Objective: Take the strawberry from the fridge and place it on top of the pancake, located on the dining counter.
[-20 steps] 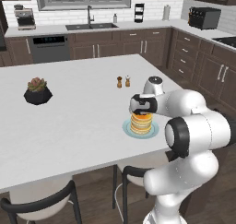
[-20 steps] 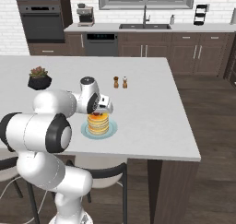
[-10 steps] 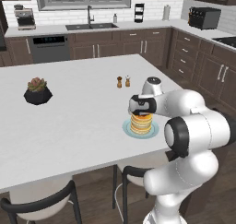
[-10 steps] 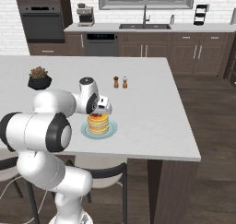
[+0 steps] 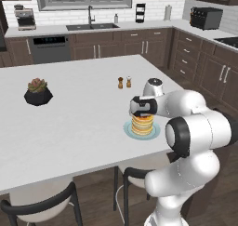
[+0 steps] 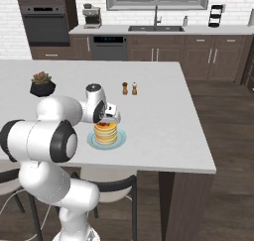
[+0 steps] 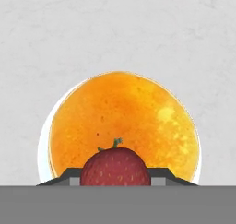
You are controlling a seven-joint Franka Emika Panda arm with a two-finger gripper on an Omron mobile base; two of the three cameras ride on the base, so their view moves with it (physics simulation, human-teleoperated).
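A: What differs from a second ago?

B: Little. The white arm's hand (image 6: pixel 103 122) sits a touch lower over the short stack of round golden-orange pancakes (image 5: pixel 142 123); everything else on the counter is unmoved.

A: And the hand's state?

B: Its dark fingers are partly closed on the small bright red strawberry (image 7: pixel 115 167), which fills the gap between them. In the hand view the berry sits at 6 o'clock with its green stem pointing to 12, the orange top of the stack right behind it.

A: Is the berry resting on the stack?

B: I cannot tell; it is directly above it, very close or touching.

A: The surface?

B: A wide white island counter (image 5: pixel 79 109) with dark brown sides. The stack sits on a pale light-blue plate (image 6: pixel 91 141) near the counter's near edge. In the left base view, two small brown shakers (image 5: pixel 124 83) stand at about 11 o'clock from the plate, and a dark pot with a reddish-green plant (image 5: pixel 37 91) sits well apart at 10 o'clock.

A: The room?

B: Dark brown cabinets, a sink (image 6: pixel 156 28) under a window, a wall oven (image 6: pixel 45 23), black stools (image 5: pixel 42 204) at the counter.
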